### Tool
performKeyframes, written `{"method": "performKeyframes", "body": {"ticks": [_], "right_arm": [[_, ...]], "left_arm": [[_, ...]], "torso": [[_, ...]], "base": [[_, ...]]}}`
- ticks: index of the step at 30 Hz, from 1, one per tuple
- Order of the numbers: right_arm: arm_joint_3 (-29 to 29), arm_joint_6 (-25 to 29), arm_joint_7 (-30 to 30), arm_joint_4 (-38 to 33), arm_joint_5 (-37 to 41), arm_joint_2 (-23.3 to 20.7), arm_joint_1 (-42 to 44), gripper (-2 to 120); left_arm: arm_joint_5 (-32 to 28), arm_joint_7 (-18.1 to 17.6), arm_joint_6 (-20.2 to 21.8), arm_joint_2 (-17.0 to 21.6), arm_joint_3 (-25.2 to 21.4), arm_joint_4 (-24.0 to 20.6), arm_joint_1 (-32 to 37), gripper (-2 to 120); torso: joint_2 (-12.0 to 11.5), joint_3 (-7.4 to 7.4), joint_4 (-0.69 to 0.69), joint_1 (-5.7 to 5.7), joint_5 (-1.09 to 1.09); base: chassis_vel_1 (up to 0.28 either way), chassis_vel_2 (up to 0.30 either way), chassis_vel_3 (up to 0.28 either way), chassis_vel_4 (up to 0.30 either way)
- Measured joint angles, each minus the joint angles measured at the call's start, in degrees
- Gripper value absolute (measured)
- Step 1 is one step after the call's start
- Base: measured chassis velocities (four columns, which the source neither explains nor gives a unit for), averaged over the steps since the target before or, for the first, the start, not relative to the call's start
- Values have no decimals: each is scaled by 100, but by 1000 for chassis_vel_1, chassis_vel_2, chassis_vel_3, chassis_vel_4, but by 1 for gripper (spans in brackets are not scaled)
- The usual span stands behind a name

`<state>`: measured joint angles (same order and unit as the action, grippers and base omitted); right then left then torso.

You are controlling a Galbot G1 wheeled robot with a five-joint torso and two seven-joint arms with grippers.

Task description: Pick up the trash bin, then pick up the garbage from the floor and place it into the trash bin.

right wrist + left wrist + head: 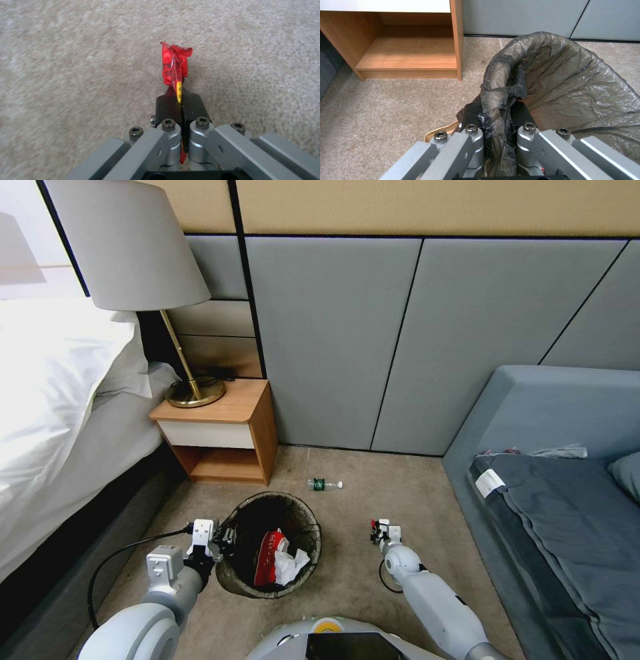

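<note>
The trash bin (267, 580) with its dark bag liner (573, 82) hangs just above the carpet, a crumpled red-and-white wrapper (270, 557) and white paper (293, 565) inside. My left gripper (225, 537) is shut on the bin's lined rim (500, 92). To the right of the bin, my right gripper (379, 532) is shut on a flattened red wrapper (175, 66) with a yellow edge, held over bare carpet. A small clear green-labelled bottle (325, 485) lies on the floor beyond the bin, near the wall.
A wooden nightstand (227, 437) with a brass lamp (193, 392) stands just left of the bin; its open shelf (408, 53) is close to my left gripper. A bed (60, 407) lies to the left and a grey sofa (567, 500) to the right.
</note>
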<state>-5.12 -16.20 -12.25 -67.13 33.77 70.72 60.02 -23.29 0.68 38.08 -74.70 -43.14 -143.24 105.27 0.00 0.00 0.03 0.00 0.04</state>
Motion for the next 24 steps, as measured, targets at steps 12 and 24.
{"method": "performKeyframes", "body": {"ticks": [12,24], "right_arm": [[-448,-112,-190,-1541,-82,-614,359,0],[-1133,-531,-354,-4634,644,-1836,1007,0]], "left_arm": [[-20,0,0,16,-5,0,3,6],[-25,-2,1,44,5,0,39,6]], "torso": [[0,1,-3,0,-2],[0,0,-2,0,-4]], "base": [[0,0,0,0],[0,0,0,0]]}}
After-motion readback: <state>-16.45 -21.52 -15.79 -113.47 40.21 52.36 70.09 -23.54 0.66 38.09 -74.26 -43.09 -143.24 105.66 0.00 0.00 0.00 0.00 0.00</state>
